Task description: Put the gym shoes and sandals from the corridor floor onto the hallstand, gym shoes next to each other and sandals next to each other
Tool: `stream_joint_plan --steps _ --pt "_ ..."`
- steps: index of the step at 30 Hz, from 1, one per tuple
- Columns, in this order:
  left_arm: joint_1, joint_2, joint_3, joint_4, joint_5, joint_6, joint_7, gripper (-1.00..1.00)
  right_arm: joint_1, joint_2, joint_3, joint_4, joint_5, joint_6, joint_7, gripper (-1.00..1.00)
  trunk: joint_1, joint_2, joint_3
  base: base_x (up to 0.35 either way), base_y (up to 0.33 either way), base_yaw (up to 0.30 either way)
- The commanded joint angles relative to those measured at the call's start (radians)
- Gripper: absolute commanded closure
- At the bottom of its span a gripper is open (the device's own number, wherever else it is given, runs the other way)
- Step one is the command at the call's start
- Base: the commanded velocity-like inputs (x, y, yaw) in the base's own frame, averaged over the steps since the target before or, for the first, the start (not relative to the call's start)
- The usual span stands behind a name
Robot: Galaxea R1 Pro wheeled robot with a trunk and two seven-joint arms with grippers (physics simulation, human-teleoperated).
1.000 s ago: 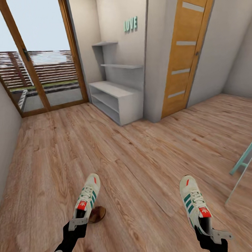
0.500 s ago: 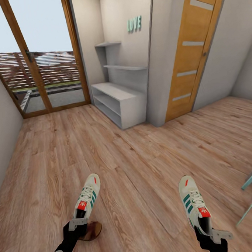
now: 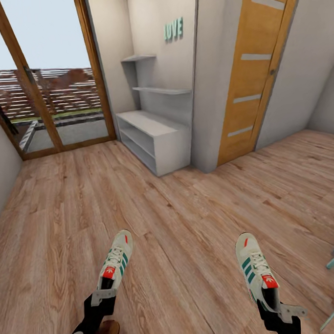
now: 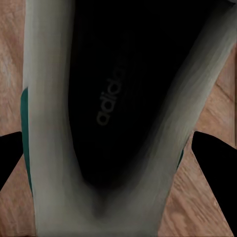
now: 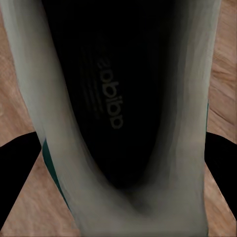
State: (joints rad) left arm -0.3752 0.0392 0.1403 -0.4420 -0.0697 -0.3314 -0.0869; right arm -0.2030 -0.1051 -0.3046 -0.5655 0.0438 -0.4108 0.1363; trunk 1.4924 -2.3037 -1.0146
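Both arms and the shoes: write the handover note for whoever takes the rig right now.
Left tool: shut on the left sneaker, held at its heel above the floor.
Right tool: shut on the right sneaker, same grip.
One brown sandal lies on the floor beside the left arm; the second is not located.
Shoe rack stands ahead by the wall, shelves bare.
Done: both sneakers lifted.
Left: drive up, set the sneakers side by side, fetch the sandals.

A home hallway is showing here: wood-plank floor (image 3: 189,219) is running to a glass patio door (image 3: 45,80), a wooden room door (image 3: 253,79) is standing beside a grey shoe bench (image 3: 158,138) with wall shelves (image 3: 160,90) and "LOVE" letters (image 3: 173,29) hanging above.
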Motion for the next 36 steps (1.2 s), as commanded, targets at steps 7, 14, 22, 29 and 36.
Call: stream_joint_plan --steps 7,14,22,29,36 --pt "-0.001 -0.001 0.009 0.0 -0.007 -0.003 -0.008 1.0 -0.001 0.001 -0.007 0.001 0.004 -0.003 0.009 1.0 0.0 0.0 -0.001 0.266 -0.23 0.052" --pt "-0.001 -0.002 0.009 0.0 -0.007 -0.003 -0.008 1.0 -0.001 0.001 -0.007 0.001 0.004 -0.003 0.009 1.0 0.0 0.0 -0.001 0.214 -0.25 0.16" --pt "-0.001 -0.001 0.009 -0.001 -0.007 -0.014 -0.009 1.0 -0.001 0.001 -0.007 0.001 0.004 -0.003 0.009 1.0 0.0 0.0 -0.001 0.172 -0.252 0.086" --pt "-0.001 -0.001 0.009 -0.001 -0.007 -0.026 -0.009 1.0 -0.001 0.001 -0.007 0.001 0.004 -0.003 0.009 1.0 0.0 0.0 -0.001 0.277 -0.208 0.003" --pt "-0.001 -0.001 0.009 0.0 -0.007 -0.026 -0.01 1.0 -0.001 0.001 -0.007 0.001 0.003 -0.003 0.009 1.0 0.0 0.0 -0.001 0.143 -0.093 0.062"
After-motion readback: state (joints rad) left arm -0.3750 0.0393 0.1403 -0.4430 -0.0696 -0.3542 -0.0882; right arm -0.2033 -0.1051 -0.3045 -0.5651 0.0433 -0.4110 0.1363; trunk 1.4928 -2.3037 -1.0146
